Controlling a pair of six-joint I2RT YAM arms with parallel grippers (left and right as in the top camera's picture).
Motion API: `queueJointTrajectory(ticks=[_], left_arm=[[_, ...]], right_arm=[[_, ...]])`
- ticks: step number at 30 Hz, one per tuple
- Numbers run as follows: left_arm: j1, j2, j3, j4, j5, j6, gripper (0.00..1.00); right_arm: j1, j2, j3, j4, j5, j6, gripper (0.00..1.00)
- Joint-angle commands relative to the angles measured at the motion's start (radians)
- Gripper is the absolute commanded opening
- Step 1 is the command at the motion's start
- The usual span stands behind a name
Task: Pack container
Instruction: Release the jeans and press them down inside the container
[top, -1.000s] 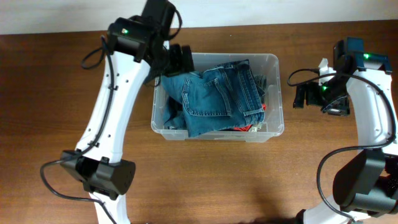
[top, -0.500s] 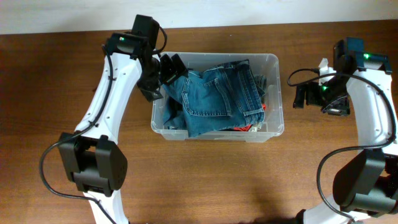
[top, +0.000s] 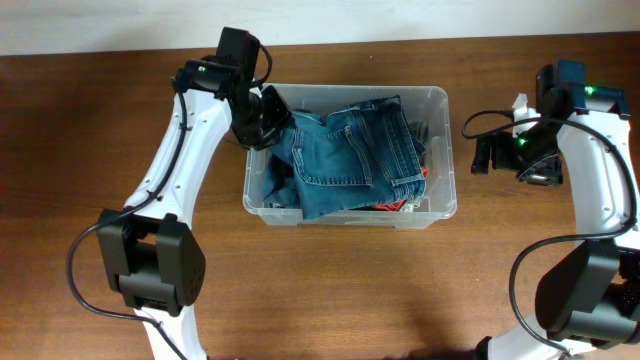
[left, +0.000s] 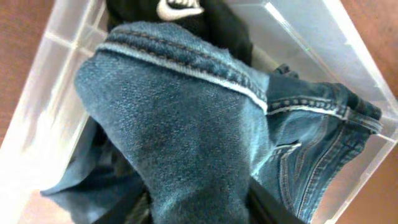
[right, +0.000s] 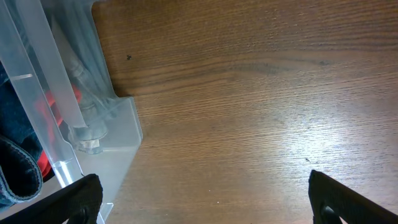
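left gripper (left: 199, 210): I'm closing it on a fat fold of the jeans (left: 186, 137), with denim bunched between both fingers (left: 266, 202) (only their tips show at the bottom of the wrist cam)
right gripper (right: 199, 208): spread wide and holding nothing, I just see bare table (right: 249, 93) between the 2 fingers
left arm spot: gripper sits down in the far-left corner of the container (top: 446, 96), right on the denim
right arm spot: out past the container's right wall, near it but not touching
container: clear bin sitting upright mid-table, between my 2 arms
jeans: on top of the pile, covering most of the bin, with a back pocket facing up
other stuff inside: a black garment (left: 180, 9) with a white logo is tucked by the wall behind the fold, and something red (top: 388, 206) is peeking out along the near-right edge
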Motion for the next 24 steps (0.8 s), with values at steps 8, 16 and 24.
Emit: queueJointTrajectory(ticks=[8, 16, 24], left_arm=[[-0.003, -0.002, -0.007, 0.014, 0.107, 0.027, 0.4], [-0.004, -0.002, -0.006, 0.045, 0.143, 0.079, 0.11], [-0.009, -0.002, -0.006, 0.129, 0.141, 0.332, 0.0]], right_arm=[[0.005, -0.019, 0.016, 0.0, 0.008, 0.0, 0.98], [0.005, -0.019, 0.016, 0.0, 0.008, 0.0, 0.98], [0.005, -0.019, 0.016, 0.0, 0.008, 0.0, 0.98]])
